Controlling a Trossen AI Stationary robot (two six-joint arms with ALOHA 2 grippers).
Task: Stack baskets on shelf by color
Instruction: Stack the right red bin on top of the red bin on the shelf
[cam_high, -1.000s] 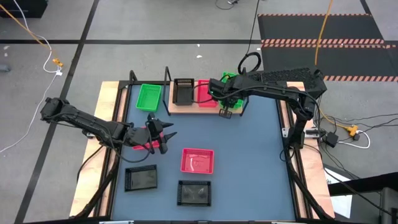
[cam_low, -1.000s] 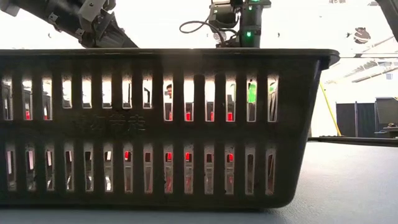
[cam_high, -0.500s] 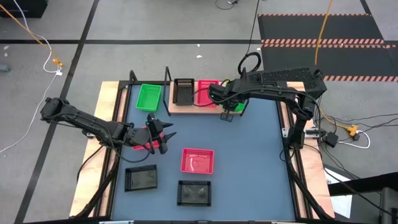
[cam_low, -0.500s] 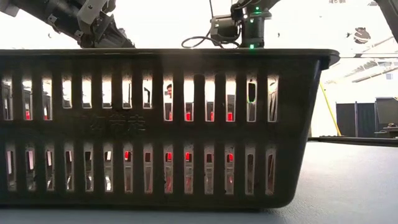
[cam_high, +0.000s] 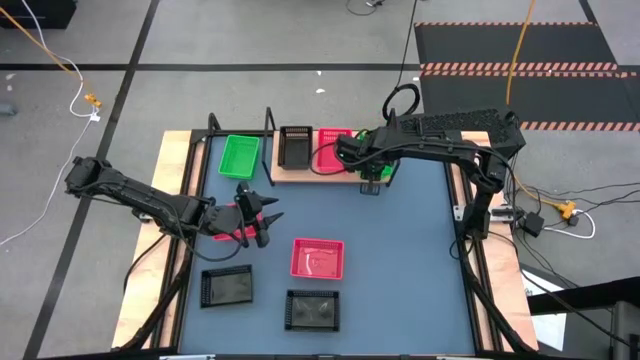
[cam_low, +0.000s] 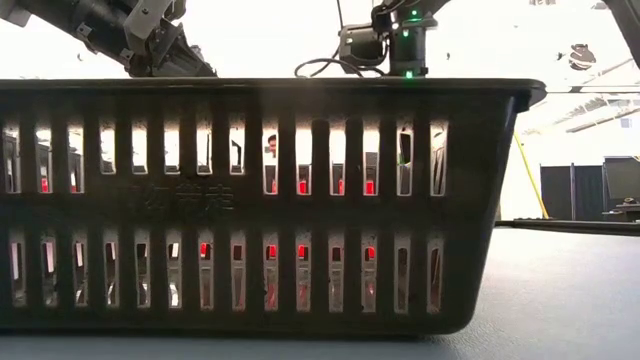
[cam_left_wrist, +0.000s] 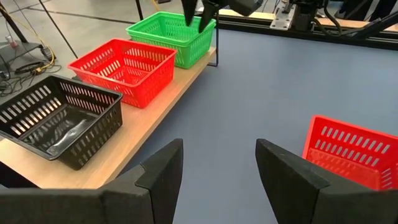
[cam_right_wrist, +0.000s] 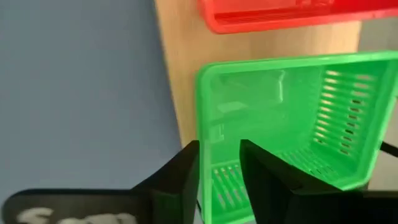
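Since a second ago your right gripper (cam_right_wrist: 217, 163) has lowered the green basket (cam_right_wrist: 292, 118) onto the shelf (cam_left_wrist: 149, 124) beside the red basket (cam_left_wrist: 124, 68), its jaws now straddling the rim, slightly parted. Your left gripper (cam_left_wrist: 217, 168) hovers over the surface (cam_high: 400, 240), jaws wide, empty

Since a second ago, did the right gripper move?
Yes. In the high view the right gripper has pulled a little away from the shelf toward the table's near side, right at the green basket at the shelf's right end.
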